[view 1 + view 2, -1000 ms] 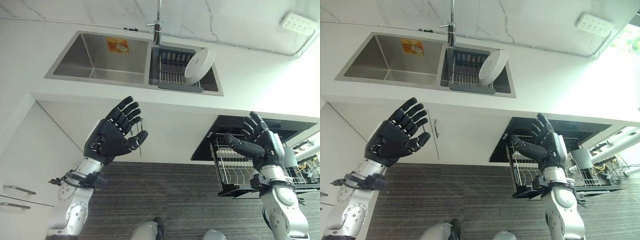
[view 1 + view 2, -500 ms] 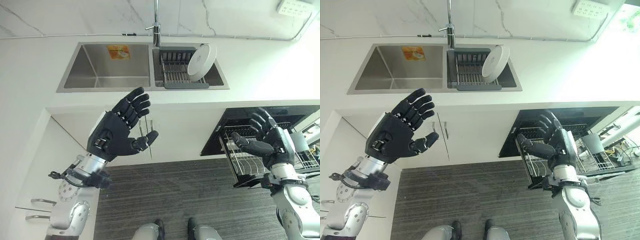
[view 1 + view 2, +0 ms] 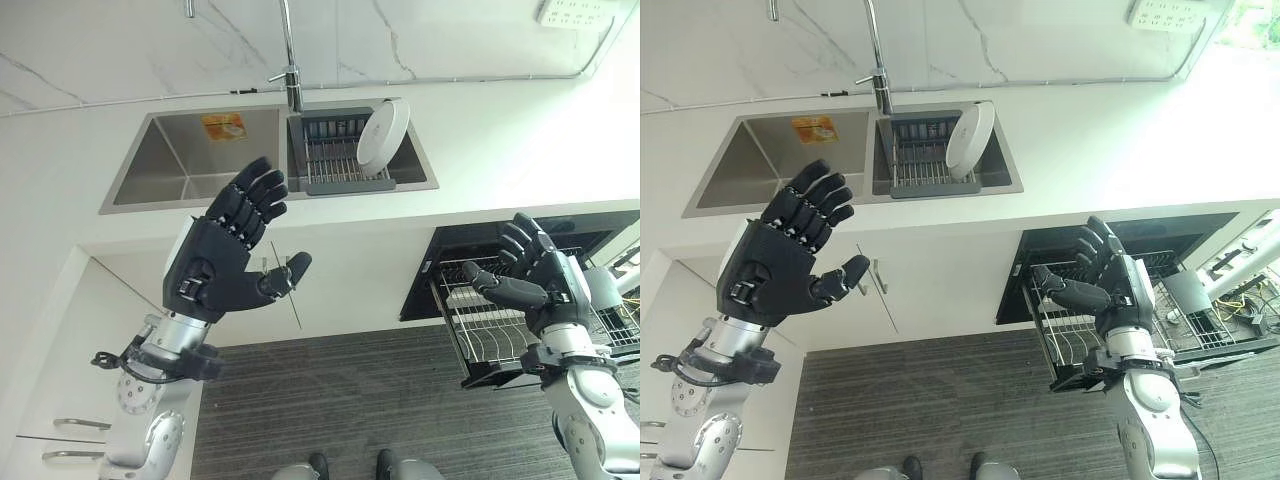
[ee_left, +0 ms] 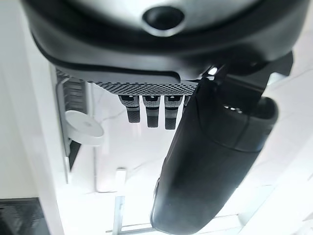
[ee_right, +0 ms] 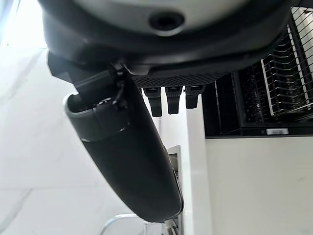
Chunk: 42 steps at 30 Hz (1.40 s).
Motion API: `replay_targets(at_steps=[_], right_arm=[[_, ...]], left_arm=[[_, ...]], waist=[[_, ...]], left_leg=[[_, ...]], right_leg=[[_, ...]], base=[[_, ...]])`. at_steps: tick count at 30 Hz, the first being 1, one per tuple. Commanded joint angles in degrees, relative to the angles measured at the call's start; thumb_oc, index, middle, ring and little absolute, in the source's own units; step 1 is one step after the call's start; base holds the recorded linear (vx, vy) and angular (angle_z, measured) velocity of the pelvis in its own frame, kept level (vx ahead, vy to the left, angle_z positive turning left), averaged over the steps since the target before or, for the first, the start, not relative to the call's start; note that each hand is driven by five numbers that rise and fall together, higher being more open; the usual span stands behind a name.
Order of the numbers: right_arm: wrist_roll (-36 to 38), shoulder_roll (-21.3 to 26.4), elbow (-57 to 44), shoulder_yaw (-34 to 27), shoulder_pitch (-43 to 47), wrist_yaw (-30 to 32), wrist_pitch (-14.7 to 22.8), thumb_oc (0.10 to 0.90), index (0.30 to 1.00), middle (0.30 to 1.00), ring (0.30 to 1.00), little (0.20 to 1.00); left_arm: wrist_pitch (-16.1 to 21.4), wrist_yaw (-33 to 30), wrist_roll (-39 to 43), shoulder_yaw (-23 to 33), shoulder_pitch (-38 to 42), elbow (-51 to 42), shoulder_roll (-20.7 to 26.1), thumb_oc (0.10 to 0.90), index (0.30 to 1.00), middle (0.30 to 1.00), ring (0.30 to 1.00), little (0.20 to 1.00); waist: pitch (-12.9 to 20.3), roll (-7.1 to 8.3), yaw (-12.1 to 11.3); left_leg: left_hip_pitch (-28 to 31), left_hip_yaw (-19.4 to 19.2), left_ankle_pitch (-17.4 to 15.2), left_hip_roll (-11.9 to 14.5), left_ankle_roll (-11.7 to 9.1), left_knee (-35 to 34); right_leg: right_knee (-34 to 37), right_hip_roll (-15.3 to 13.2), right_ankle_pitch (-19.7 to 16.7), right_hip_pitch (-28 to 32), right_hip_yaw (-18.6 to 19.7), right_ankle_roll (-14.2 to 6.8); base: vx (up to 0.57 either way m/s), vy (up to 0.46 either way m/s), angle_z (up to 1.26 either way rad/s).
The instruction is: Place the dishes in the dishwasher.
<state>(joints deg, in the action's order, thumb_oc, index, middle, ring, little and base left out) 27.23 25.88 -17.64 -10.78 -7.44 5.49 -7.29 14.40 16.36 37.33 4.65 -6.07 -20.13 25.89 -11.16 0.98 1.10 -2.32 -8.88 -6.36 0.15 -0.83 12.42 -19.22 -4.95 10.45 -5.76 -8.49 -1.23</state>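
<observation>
A white plate (image 3: 383,133) leans on edge in a dark drying rack (image 3: 335,165) inside the right sink basin; it also shows as the plate (image 4: 84,128) in the left wrist view. My left hand (image 3: 218,268) is raised open, palm facing inward, in front of the counter edge below the left basin, holding nothing. My right hand (image 3: 535,287) is open too, held over the pulled-out wire rack (image 3: 478,330) of the open dishwasher (image 3: 1060,250) at the lower right. Both hands are well apart from the plate.
A steel double sink (image 3: 190,165) with a tall tap (image 3: 291,60) is set in the white counter (image 3: 520,130). White cabinet doors (image 3: 910,290) run below the counter, drawers with bar handles (image 3: 70,425) at the far left. A wall socket (image 3: 570,12) sits at the top right. Dark floor (image 3: 350,400) lies below.
The camera has shifted, so the whole scene sits differently. My left hand has risen a little toward the sink; my right hand stays over the dishwasher rack, still open.
</observation>
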Motion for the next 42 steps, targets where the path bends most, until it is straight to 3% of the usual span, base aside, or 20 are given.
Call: replay_targets(at_steps=[1, 3, 4, 6, 8, 15, 28, 30, 31, 33, 35, 37, 40, 42], right_arm=[[-0.1, 2.5, -6.7, -2.4, 4.9, -0.9, 8.9, 0.800, 0.900, 0.900, 0.900, 0.900], [-1.0, 1.9, -6.7, -1.8, 5.5, -0.3, 8.5, 0.800, 0.900, 0.900, 0.900, 0.900], [-1.9, 1.5, -6.3, -1.0, 6.2, -0.1, 8.3, 0.800, 0.900, 0.900, 0.900, 0.900], [-2.4, 1.5, -6.2, -0.6, 6.0, -0.8, 8.5, 0.800, 0.900, 0.900, 0.900, 0.900], [-1.2, 2.5, -6.7, -1.4, 4.6, -2.2, 8.4, 0.800, 0.900, 0.900, 0.900, 0.900], [2.1, 2.3, -8.1, -3.1, 1.4, -5.5, 9.8, 0.800, 0.900, 0.900, 0.900, 0.900], [1.1, 1.9, -7.3, -2.4, 4.8, -0.8, 9.8, 0.800, 0.900, 0.900, 0.900, 0.900], [1.6, 1.4, -7.1, -2.6, 5.2, -1.0, 10.1, 0.800, 0.900, 0.900, 0.900, 0.900], [1.9, 0.5, -7.1, -2.3, 5.0, -1.7, 11.2, 0.800, 0.900, 0.900, 0.900, 0.900], [1.6, -0.5, -6.9, -1.6, 5.0, -2.8, 12.5, 0.800, 0.900, 0.900, 0.900, 0.900], [1.8, -0.9, -6.6, -1.0, 5.1, -3.9, 12.8, 0.800, 0.900, 0.900, 0.900, 0.900], [2.8, -0.7, -6.5, -0.9, 5.2, -5.9, 14.1, 0.800, 0.900, 0.900, 0.900, 0.900], [2.6, -1.3, -6.8, 0.0, 6.4, -6.0, 15.7, 0.800, 0.900, 0.900, 0.900, 0.900], [3.0, -0.8, -7.4, 0.0, 7.2, -6.0, 16.6, 0.800, 0.900, 0.900, 0.900, 0.900]], left_arm=[[10.9, -2.1, -2.3, 1.8, 4.1, -6.4, -0.6, 0.800, 0.900, 0.900, 0.900, 0.900], [11.4, -2.9, -2.9, 1.8, 4.3, -6.3, -0.8, 0.800, 0.900, 0.900, 0.900, 0.900], [11.7, -3.2, -3.0, 1.9, 4.1, -6.2, -0.8, 0.800, 0.900, 0.900, 0.900, 0.900], [12.5, -3.2, -2.8, 2.4, 3.3, -5.9, -0.7, 0.800, 0.900, 0.900, 0.900, 0.900], [13.3, -3.5, -2.1, 3.2, 2.6, -5.7, -0.8, 0.800, 0.900, 0.900, 0.900, 0.900], [15.6, -6.0, -3.7, 4.1, 2.7, -5.6, -1.6, 0.800, 0.900, 0.900, 0.900, 0.900], [15.6, -7.6, -7.1, 3.7, 6.9, -5.5, 1.3, 0.800, 0.900, 0.900, 0.900, 0.900], [15.7, -7.5, -7.7, 3.9, 6.9, -5.7, 1.7, 0.800, 0.900, 0.900, 0.900, 0.900], [16.3, -6.9, -7.8, 3.9, 6.9, -5.6, 2.0, 0.800, 0.900, 0.900, 0.900, 0.900], [16.6, -7.0, -9.1, 4.0, 7.1, -5.4, 1.7, 0.800, 0.900, 0.900, 0.900, 0.900], [15.9, -7.4, -8.6, 4.3, 7.9, -5.1, 2.3, 0.800, 0.900, 0.900, 0.900, 0.900], [15.1, -7.5, -7.5, 4.6, 9.1, -4.7, 3.4, 0.800, 0.900, 0.900, 0.900, 0.900], [14.5, -8.0, -8.6, 3.9, 9.3, -5.0, 3.2, 0.800, 0.900, 0.900, 0.900, 0.900], [13.7, -8.2, -8.7, 3.8, 9.4, -5.4, 2.8, 0.800, 0.900, 0.900, 0.900, 0.900]], waist=[[2.7, 2.25, 0.5], [2.4, 2.06, 0.3], [1.9, 0.34, 0.2], [2.0, -1.30, -0.3], [2.4, -1.88, -0.7], [3.7, -1.81, -0.3], [5.3, 0.36, -2.2], [5.1, 0.93, -2.4], [4.6, 0.24, -1.6], [3.8, -0.14, -1.1], [3.0, -0.05, -1.0], [2.0, 1.00, -0.4], [1.5, 1.40, 0.2], [1.9, 1.56, 0.0]], left_leg=[[-1.1, -3.1, 1.3, 0.5, -2.7, 10.1], [-1.0, -4.3, 0.2, 0.8, -1.8, 4.8], [-4.9, -3.8, -2.5, 3.4, -2.0, 4.8], [-9.3, -1.3, -1.2, 5.1, -3.4, 4.8], [-12.1, -0.2, 0.9, 6.0, -4.3, 4.8], [-12.3, -1.3, -0.2, 7.2, -3.9, 4.8], [-8.8, 0.7, -4.5, 2.1, 0.1, 4.8], [-8.4, 1.2, -5.1, 0.9, 1.2, 4.8], [-7.7, 3.1, -5.4, 0.7, 2.1, 4.8], [-6.9, 4.1, -5.6, 0.9, 2.1, 4.8], [-6.5, 4.1, -5.6, 1.5, 1.4, 4.8], [-5.6, 3.6, -6.8, 1.4, 0.9, 4.8], [-4.5, 3.5, -8.1, 1.9, 0.9, 4.8], [-4.3, 3.3, -8.5, 2.3, 0.8, 4.8]], right_leg=[[2.0, -0.1, 1.2, 1.0, -0.6, -1.3], [2.0, 0.4, 1.4, 1.2, 0.0, -1.8], [2.0, 2.2, 1.9, 1.7, 0.2, -2.3], [2.0, 4.2, 2.7, 2.3, 1.0, -2.7], [2.0, 5.4, 4.2, 3.5, 1.6, -2.2], [2.0, 4.1, 5.2, 4.9, 0.3, -2.8], [2.0, -1.1, 3.1, 6.3, -2.9, -6.0], [2.0, -1.1, -0.2, 8.0, -3.3, -7.1], [2.0, 0.7, -8.4, 8.3, -3.6, -8.4], [0.5, 0.1, -10.4, 4.8, -3.9, -8.0], [2.0, -1.8, -8.4, 2.0, -4.9, -7.1], [2.0, -5.5, -6.8, -3.3, -2.2, -7.8], [2.0, -6.7, -8.7, -7.1, 0.6, -8.9], [2.0, -6.6, -7.0, -6.5, 0.8, -9.0]], base=[[0.07, -0.015, 0.04], [0.08, 0.075, 0.13], [0.09, 0.146, 0.12], [0.15, 0.180, 0.06], [0.17, 0.191, -0.10], [0.10, 0.175, -0.38], [0.06, 0.133, 0.04], [0.08, 0.134, -0.07], [0.08, 0.138, -0.10], [0.03, 0.021, -0.10], [0.03, -0.144, -0.30], [0.06, -0.281, -0.24], [0.12, -0.238, 0.11], [0.14, -0.287, 0.36]])
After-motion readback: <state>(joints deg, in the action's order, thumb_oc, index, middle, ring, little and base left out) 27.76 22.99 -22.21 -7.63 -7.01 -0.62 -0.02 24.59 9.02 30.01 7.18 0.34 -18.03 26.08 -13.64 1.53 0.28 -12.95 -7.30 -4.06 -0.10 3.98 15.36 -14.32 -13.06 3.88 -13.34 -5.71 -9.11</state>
